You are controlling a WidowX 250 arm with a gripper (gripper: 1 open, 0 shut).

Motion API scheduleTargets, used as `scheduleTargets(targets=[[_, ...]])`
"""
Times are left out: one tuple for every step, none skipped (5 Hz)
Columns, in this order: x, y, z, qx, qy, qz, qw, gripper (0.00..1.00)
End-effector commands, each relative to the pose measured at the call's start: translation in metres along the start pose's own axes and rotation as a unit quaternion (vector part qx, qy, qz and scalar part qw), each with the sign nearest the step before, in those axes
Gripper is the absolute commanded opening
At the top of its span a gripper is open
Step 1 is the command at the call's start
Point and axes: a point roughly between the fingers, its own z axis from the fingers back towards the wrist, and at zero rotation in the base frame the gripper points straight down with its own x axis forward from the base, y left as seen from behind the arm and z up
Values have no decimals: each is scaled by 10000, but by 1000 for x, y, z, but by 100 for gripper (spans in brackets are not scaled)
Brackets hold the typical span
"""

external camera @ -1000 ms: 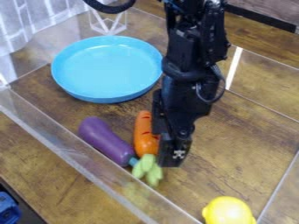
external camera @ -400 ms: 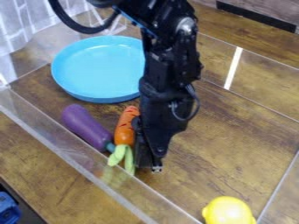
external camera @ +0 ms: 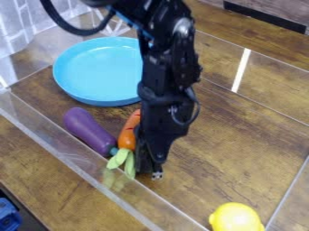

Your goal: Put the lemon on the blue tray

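Leftward went the hand (external camera: 150, 164), seemingly closed beside the carrot (external camera: 128, 131); lemon (external camera: 236, 217) well apart.

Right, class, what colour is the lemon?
Bright yellow; the lemon shows best in the camera view.

Tabletop (external camera: 241, 135) with toy food, room unclear

black robot arm (external camera: 169, 56) seen from above, matte dark casing with bulky angular segments, thick black cable (external camera: 75, 30) looping at its upper end, small pale screw-like dots along the dark lower parts, narrow black gripper (external camera: 154, 170)
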Motion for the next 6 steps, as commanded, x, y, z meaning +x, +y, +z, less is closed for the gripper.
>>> scheduleTargets(targets=[[5,9,10,168,-180,-52,9997,0],[9,9,9,178,-228,-217,9993,0],[9,12,10,194,-278,-206,9992,0],[10,15,10,206,-320,-180,9991,0],[10,18,9,214,-362,-155,9990,0],[13,24,9,217,-428,-597,9971,0]])
